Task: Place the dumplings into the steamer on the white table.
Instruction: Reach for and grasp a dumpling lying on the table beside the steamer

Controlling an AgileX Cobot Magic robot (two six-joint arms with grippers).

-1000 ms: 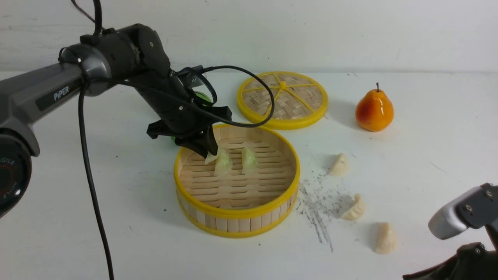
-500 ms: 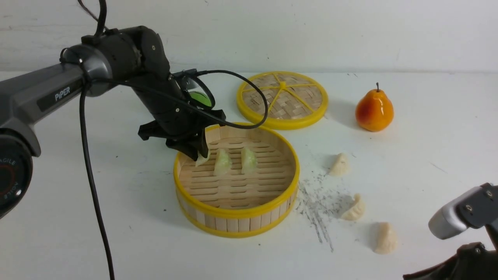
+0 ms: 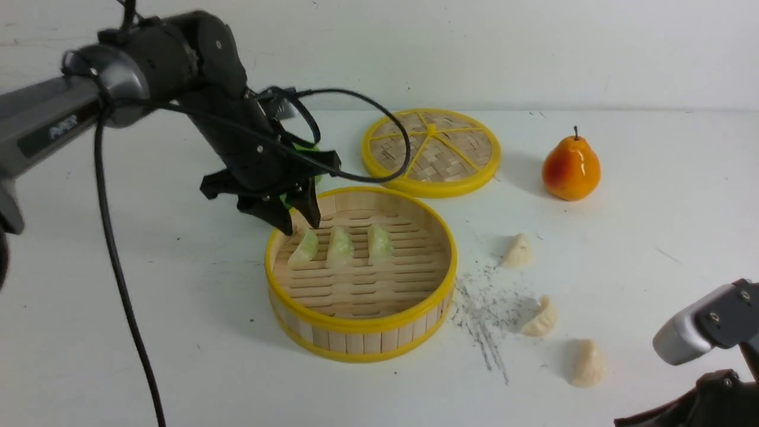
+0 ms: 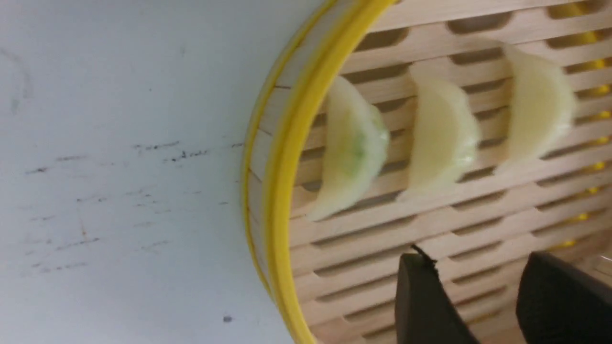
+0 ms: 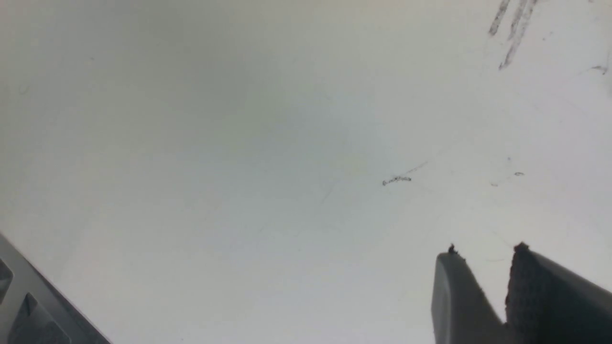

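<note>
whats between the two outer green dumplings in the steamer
A third green dumpling, on the steamer floor in a row with the left dumpling and the right dumpling, touching neither. Front and left wrist views show it.

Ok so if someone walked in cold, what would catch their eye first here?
The yellow-rimmed bamboo steamer mid-table stands out first, with three green dumplings lined up inside and the left gripper open just above the leftmost one. To its right three cream dumplings lie on the white table, and an orange pear stands farther back, right of the flat lid.
</note>
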